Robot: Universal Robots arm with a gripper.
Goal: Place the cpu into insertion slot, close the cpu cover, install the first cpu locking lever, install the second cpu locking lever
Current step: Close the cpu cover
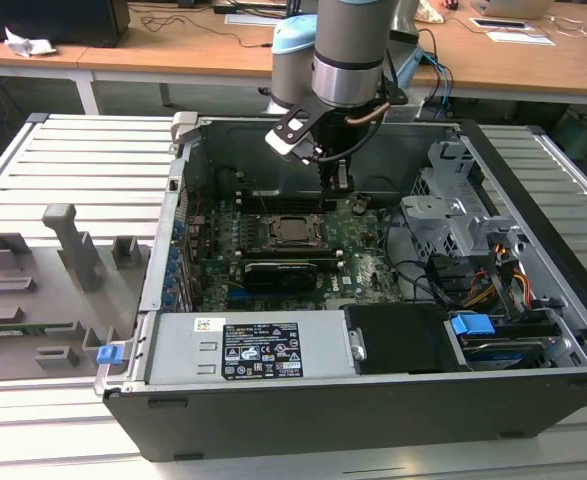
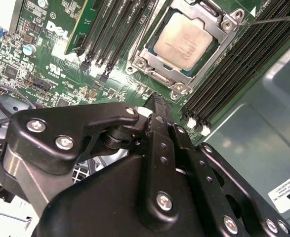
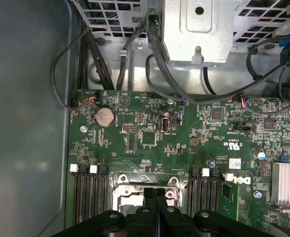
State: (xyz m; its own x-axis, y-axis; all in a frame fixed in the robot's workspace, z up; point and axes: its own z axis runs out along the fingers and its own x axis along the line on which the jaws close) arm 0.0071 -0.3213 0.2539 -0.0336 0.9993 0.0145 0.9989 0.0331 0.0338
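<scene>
In the insertion slot [image 2: 160,81] on the green motherboard [image 2: 61,59]: the cpu [image 2: 186,39], flat and face up, pale metal showing. Down over it, flush with the slot's rim, the cpu cover [image 2: 224,47], with the chip visible through its square window. From one corner of the slot outward, a thin metal lever [image 2: 275,19], slanting across the black memory slots [image 2: 233,84]; impossible to tell whether latched.

Just beside the slot and clear of it, the gripper [image 2: 154,103], fingers pressed together with nothing between them. In the first wrist view, the gripper [image 3: 155,195] again, tips closed to a thin seam, overlapping part of the slot's rim [image 3: 127,190] in the picture. In the exterior view, the gripper [image 1: 338,182] inside the open computer case [image 1: 323,420], hanging above the board a little to the exterior view's right of the slot [image 1: 298,231], near it yet apart from chip and cover alike.
</scene>
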